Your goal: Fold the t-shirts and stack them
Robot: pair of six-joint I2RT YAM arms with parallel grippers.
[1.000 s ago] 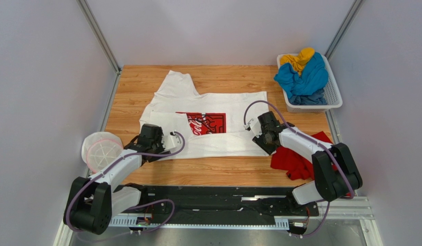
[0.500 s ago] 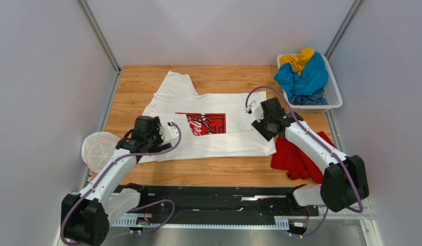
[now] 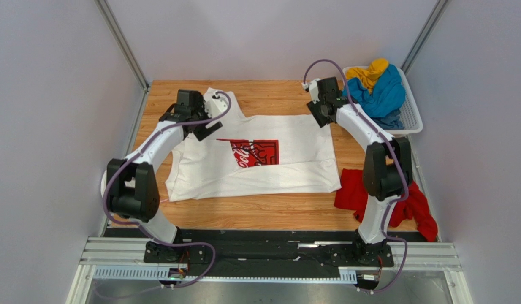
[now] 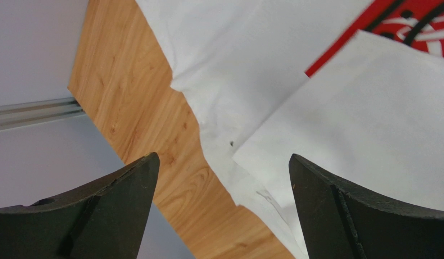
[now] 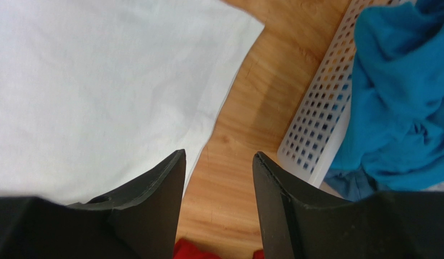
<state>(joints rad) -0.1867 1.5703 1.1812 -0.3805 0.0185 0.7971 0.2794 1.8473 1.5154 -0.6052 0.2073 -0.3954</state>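
Both empty over the large white cloth t-shirt (image 3: 269, 171) with red chest print: left gripper (image 4: 224, 162) gaping wide, right gripper (image 5: 219, 156) half parted.

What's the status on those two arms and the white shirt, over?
Left fingers open, empty, above white t-shirt. Right fingers open, empty, beside basket. T-shirt flat, one side folded over its print.

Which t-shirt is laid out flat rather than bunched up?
The white t-shirt with the red chest print. The red t-shirt lies crumpled at the table's right edge; the blue t-shirt and yellow t-shirt are heaped in the basket.
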